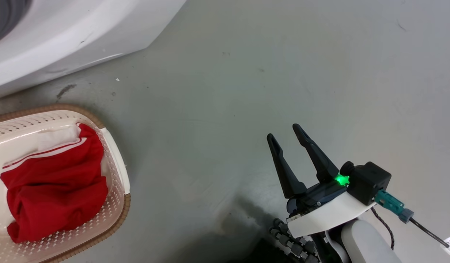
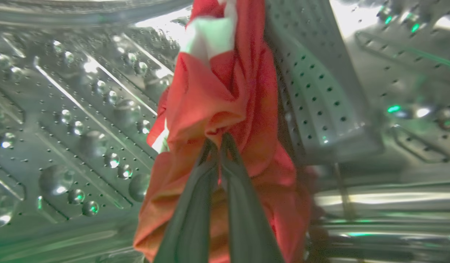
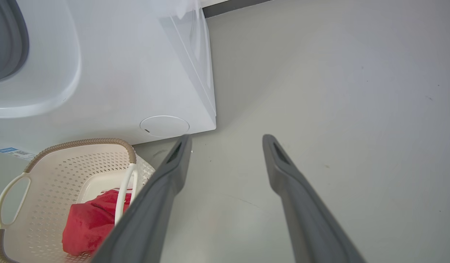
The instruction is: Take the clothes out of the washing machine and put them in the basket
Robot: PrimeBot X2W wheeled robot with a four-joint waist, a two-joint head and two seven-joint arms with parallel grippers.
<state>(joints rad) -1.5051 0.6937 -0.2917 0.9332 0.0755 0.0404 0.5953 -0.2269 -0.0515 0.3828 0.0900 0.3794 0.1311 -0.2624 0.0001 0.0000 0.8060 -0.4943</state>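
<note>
Left claw [image 2: 219, 140] is inside the drum [image 2: 82, 109], clenched on a fold of a red garment [image 2: 225, 91]. The cloth bunches round both fingers and hangs past them, with white trim at the far end. The garment lies right against the perforated drum paddle [image 2: 320, 91]. I think it's touching, but the wrist view is blurred there.

Right claw [image 1: 283, 132] hovers over the bare floor [image 1: 246, 73], fingers spread, holding nothing. Basket [image 1: 118, 164] is on the floor just beside the washing machine [image 1: 64, 36], with another red garment [image 1: 56, 182] lying in it.

My read is that the step in hand is the pull-out. To do it well:
- Keep the clamp tight. The grip looks to be on a fold, not the bulk, so a snag could strip it.
- Lift off the paddle first, then draw straight back, slowly.
- Watch for trailing cloth dragging on the grey gasket [image 3: 12, 54].
- Get the whole garment clear of the porthole before swinging to the basket.
- Release low, over the basket's free end.
</note>
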